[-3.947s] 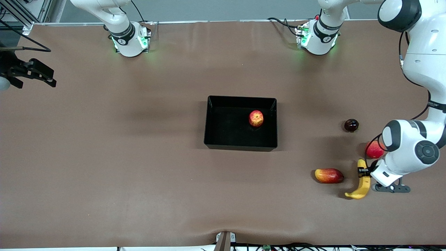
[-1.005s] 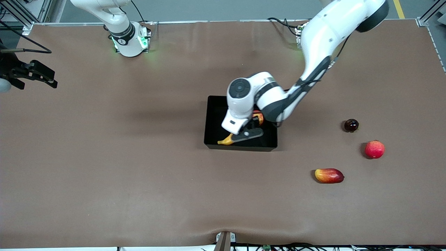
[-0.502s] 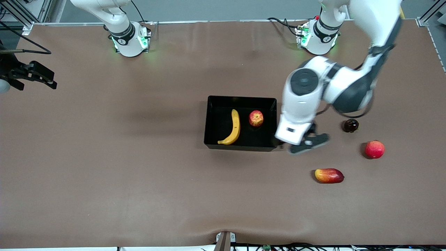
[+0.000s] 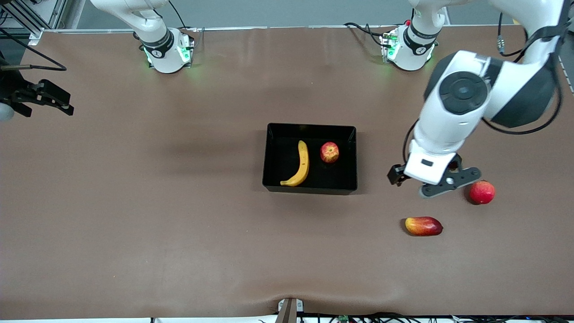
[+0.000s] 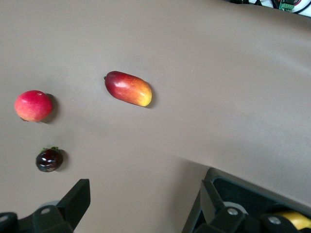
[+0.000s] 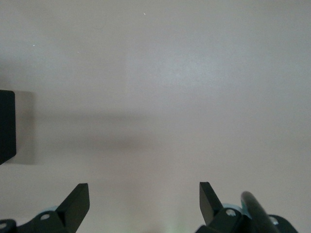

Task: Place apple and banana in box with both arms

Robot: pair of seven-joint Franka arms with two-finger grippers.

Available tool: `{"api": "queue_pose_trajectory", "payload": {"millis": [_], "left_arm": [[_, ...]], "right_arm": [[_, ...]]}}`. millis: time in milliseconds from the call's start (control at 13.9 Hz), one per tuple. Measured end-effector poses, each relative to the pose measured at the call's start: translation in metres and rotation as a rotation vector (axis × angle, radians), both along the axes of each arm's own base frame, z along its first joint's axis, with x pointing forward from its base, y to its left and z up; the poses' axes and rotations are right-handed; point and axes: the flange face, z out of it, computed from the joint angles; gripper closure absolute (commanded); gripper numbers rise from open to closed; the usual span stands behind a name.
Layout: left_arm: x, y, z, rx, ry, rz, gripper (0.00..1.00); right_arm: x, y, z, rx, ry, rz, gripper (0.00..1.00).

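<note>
With the banana (image 4: 301, 165) and apple (image 4: 329, 152) laid in the box (image 4: 310, 187), the spread, empty left gripper (image 5: 141, 206) is held over the worktop (image 4: 179, 224) at the box's three o'clock and the spread right gripper (image 6: 144, 204) is parked, so only a low sweep could knock the loose fruit.

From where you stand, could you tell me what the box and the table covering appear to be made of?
The box: likely black plastic, glossy inside, since its floor gives faint reflections around the banana and apple. The table covering: seemingly a matte brown sheet, perhaps paper or vinyl, given the soft ripples near its edge.
</note>
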Motion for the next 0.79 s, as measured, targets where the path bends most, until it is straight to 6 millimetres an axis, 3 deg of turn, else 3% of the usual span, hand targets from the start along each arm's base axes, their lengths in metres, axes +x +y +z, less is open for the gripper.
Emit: {"api": "queue_pose_trajectory", "payload": {"millis": [359, 789], "left_arm": [[-0.008, 0.051, 0.052, -0.069, 0.041, -0.085, 0.0], [-0.036, 0.144, 0.116, -0.127, 0.08, -0.145, 0.0]], "right_arm": [[0.0, 0.0, 0.0, 0.0, 0.001, -0.001, 0.0], [0.0, 0.0, 0.0, 0.0, 0.0, -0.001, 0.0]]}}
